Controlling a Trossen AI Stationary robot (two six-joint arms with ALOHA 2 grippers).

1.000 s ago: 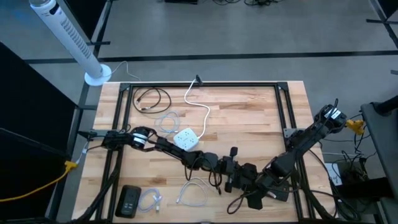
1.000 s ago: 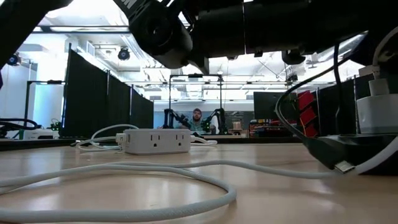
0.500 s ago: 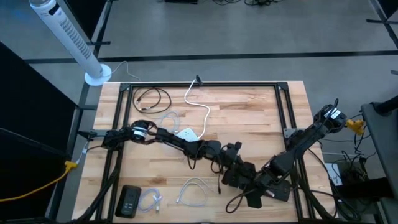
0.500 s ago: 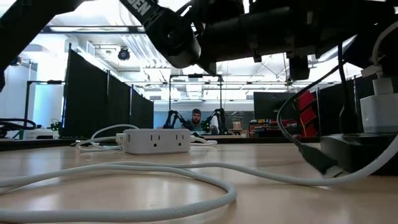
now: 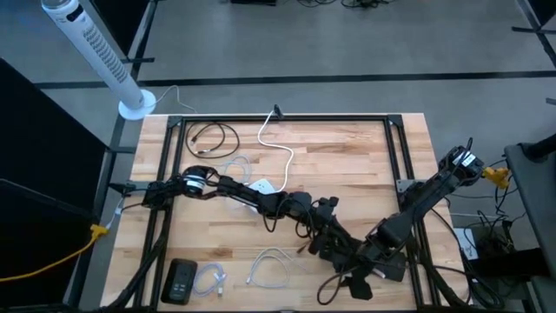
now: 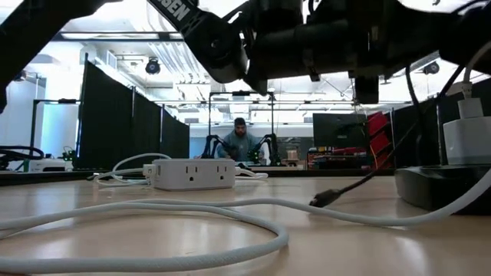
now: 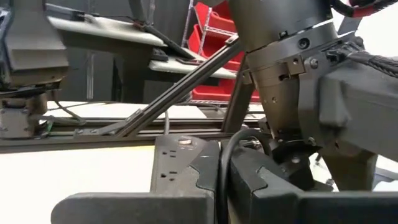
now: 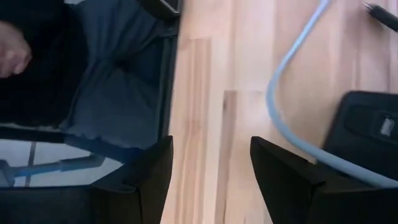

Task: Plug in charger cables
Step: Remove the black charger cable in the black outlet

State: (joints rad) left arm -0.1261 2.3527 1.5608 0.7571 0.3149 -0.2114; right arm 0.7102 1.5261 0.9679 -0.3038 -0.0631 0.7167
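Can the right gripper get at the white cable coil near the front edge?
Probably yes: the right gripper is open, and the white cable coil lies uncovered close beside it, nothing between them.

The right end effector (image 8: 208, 171) hangs over the wooden desk (image 8: 205, 87) with its two dark fingers (image 8: 155, 168) spread apart and holding nothing. A pale blue-white cable (image 8: 292, 93) curves across the boards toward a black device (image 8: 367, 134). Past the desk's edge lies dark fabric (image 8: 112, 93).

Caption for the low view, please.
Black cable plug dangles just above the table, white socket cube beyond, dark arms overhead.
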